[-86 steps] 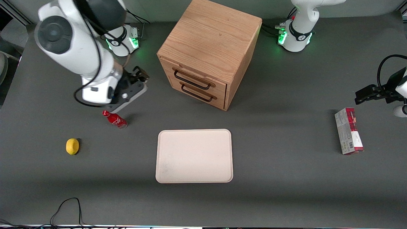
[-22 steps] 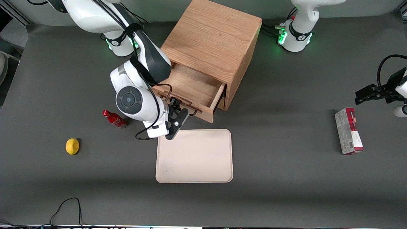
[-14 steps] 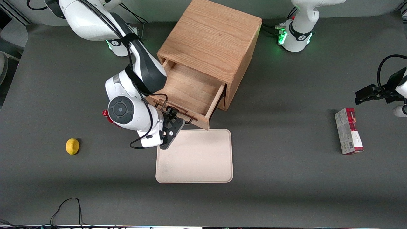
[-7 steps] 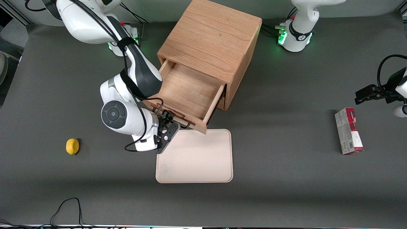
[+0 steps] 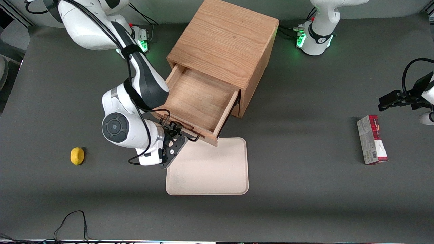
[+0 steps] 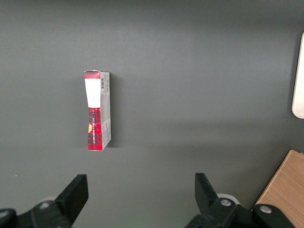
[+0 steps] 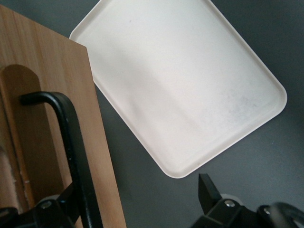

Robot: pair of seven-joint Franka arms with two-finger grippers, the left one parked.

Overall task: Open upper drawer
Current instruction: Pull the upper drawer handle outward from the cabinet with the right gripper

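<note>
The upper drawer (image 5: 200,98), a shallow oak box of grainy wood, stood pulled far out of the cabinet (image 5: 226,44), its wide front facing the smooth cream tray (image 5: 210,169). The gripper (image 5: 176,133) had its fingers spread open at the thin black wire handle (image 7: 71,142).

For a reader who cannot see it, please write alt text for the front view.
The upper drawer of a wooden cabinet stands pulled out and empty, with the gripper at its black handle. A cream tray lies nearer the camera, under the drawer's front corner.
</note>
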